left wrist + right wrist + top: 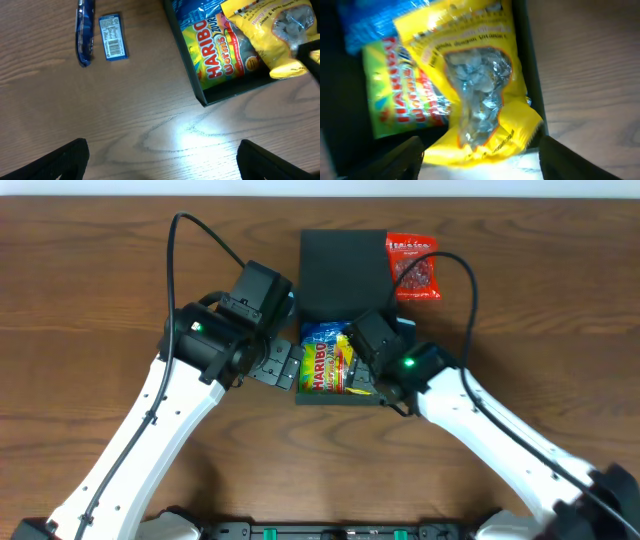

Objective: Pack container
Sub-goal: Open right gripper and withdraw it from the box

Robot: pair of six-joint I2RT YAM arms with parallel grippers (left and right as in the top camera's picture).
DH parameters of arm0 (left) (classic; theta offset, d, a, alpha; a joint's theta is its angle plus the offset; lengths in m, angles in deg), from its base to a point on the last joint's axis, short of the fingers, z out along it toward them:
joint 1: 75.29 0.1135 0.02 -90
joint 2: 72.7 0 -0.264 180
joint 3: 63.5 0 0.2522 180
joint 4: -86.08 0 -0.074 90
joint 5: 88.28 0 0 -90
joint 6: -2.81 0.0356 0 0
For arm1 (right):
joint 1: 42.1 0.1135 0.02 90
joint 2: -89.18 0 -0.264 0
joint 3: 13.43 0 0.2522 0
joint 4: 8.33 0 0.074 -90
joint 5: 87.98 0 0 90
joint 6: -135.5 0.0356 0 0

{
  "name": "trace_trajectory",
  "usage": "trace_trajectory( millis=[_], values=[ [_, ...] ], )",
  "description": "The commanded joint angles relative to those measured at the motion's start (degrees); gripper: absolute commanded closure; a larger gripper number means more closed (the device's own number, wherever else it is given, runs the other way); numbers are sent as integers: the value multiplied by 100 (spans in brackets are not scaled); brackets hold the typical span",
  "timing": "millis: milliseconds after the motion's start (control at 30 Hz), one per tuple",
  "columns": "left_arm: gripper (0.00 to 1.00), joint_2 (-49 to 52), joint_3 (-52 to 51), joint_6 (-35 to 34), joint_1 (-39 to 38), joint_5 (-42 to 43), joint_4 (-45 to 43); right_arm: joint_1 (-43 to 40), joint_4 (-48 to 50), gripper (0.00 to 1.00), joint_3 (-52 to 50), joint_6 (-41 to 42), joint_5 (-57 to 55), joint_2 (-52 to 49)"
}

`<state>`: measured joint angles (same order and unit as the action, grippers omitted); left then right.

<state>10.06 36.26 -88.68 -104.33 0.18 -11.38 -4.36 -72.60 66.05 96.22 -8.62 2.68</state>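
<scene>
Two candy bags lie inside the dark teal-green matte rectangular container, which sits mid-table toward the far edge. Its flap lid is folded back, leaving the opening free. They are a blue-and-green Haribo worms bag and, overlapping it, a glossy yellow sweet bag. The right gripper hovers over the yellow bag, fingers spread wide and gripping nothing, likely so the bag settles. The left gripper, equally wide and empty, hangs over bare wood beside the container's left wall, probably ready for the blue wrapped snack bars. A red candy bag waits near the far edge.
</scene>
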Motion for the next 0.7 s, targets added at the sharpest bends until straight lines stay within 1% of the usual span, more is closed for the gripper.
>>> trace_trajectory(
  millis=[0, 100, 233, 333, 433, 667],
  values=[
    [5, 0, 76, -24, 17, -37, 20, 37, -11, 24, 31, -138, -140, 529],
    [5, 0, 74, 37, 17, -111, -9, 37, -28, 25, 31, -236, -138, 894],
    [5, 0, 76, 398, 17, -625, -50, 37, -146, 24, 31, -326, -146, 1386],
    [5, 0, 76, 409, 17, -636, -44, 37, -251, 23, 31, -516, -162, 1738],
    [5, 0, 76, 409, 17, -636, -42, 33, -374, 17, 31, -671, -214, 2017],
    [5, 0, 76, 409, 17, -640, -33, 33, -793, 11, 31, -669, -420, 2378]
  ],
)
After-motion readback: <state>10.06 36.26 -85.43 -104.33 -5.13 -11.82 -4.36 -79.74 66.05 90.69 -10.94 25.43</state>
